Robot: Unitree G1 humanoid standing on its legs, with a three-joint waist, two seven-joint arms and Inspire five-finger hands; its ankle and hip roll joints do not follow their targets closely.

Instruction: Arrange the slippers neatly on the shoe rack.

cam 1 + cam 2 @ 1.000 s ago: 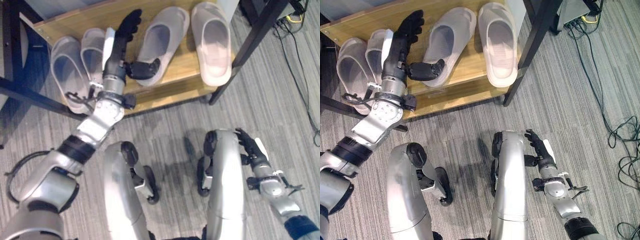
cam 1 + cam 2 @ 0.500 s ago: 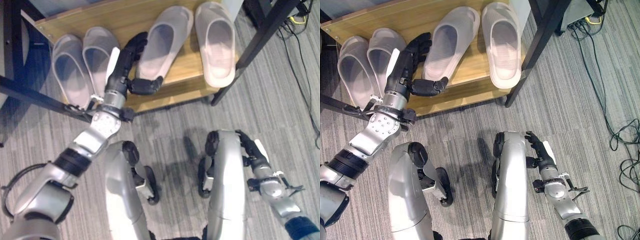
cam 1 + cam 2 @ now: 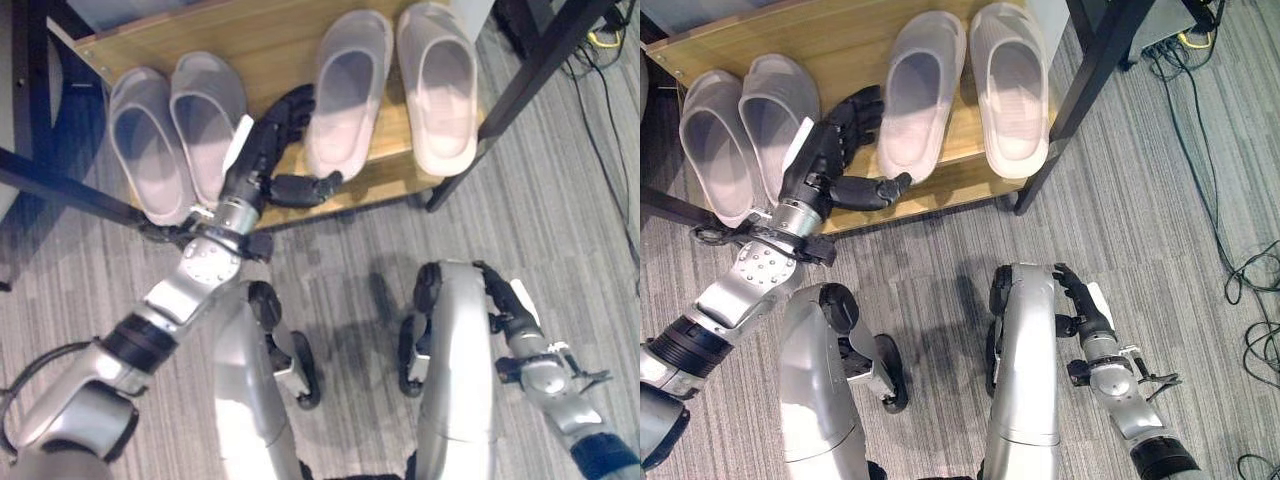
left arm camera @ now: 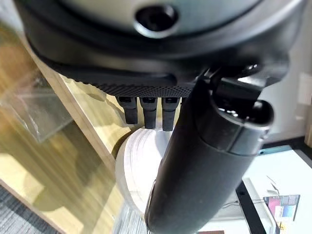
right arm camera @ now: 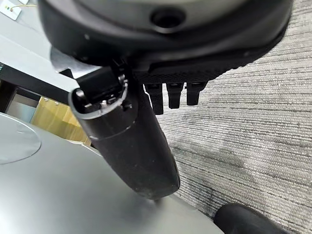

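Four pale slippers are lying on the wooden shoe rack (image 3: pixel 940 175), arranged as two pairs with their toes pointing away from the robot. The left pair, made up of the far-left slipper (image 3: pixel 710 140) and its neighbour (image 3: pixel 780 105), is sitting close together, the two sides touching or nearly so. The right pair consists of the inner slipper (image 3: pixel 920 90), which is leaning slightly toward the left at its heel, and the far-right slipper (image 3: pixel 1008 85), whose heel is reaching the front edge of the rack. The left hand (image 3: pixel 830 160) is hovering over the gap between the two pairs, its fingers (image 3: pixel 855 115) extending loosely and holding nothing, while its thumb (image 3: pixel 872 188) is pointing toward the heel of the inner slipper and ending just beside it. In the left wrist view, the same straight fingers (image 4: pixel 148 114) are reaching toward a white slipper heel (image 4: pixel 136 168) resting on the wood. The right hand (image 3: pixel 1080 300) is hanging low beside the robot over the grey striped carpet (image 3: pixel 1160 180), well apart from the rack, with its fingers (image 5: pixel 175 95) relaxed and gripping nothing. A dark table leg (image 3: pixel 1090 60) is standing just to the right of the rack.
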